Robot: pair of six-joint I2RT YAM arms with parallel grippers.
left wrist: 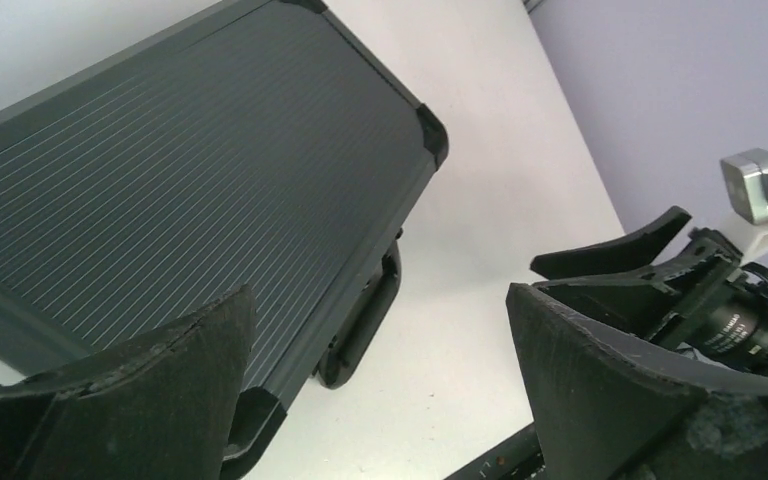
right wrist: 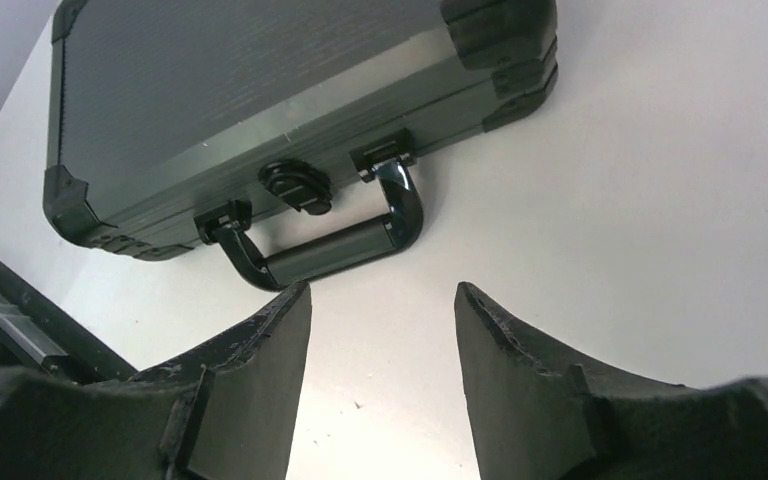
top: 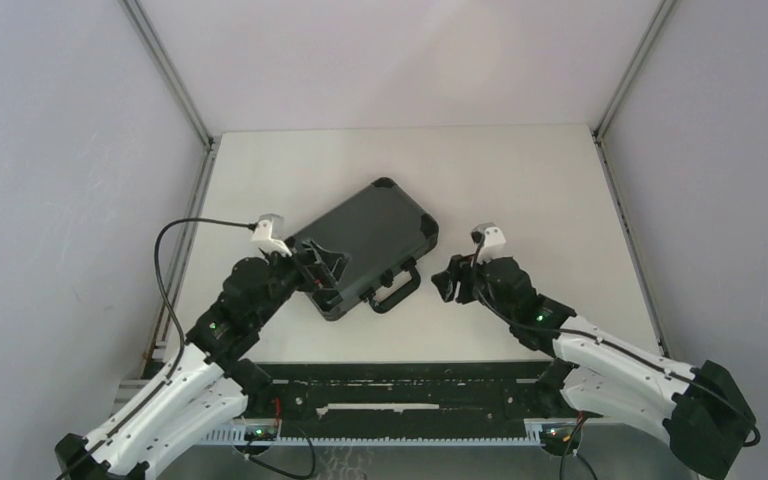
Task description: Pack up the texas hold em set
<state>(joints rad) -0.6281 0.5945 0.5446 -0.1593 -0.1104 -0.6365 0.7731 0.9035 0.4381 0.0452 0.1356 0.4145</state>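
Lying shut and flat on the white table (top: 520, 180), the black briefcase (top: 375, 235) sits askew in the overhead view, handle (top: 397, 288) toward the arms. The left gripper (top: 325, 270) is over its near corner, and the right gripper (top: 448, 282) is near the handle but apart from it. From the left wrist, widely spread fingers (left wrist: 160, 390) grip nothing, the ribbed lid beyond them. From the right wrist, parted, empty fingers (right wrist: 250, 370) frame the glossy handle and round latch (right wrist: 295, 187) just ahead.
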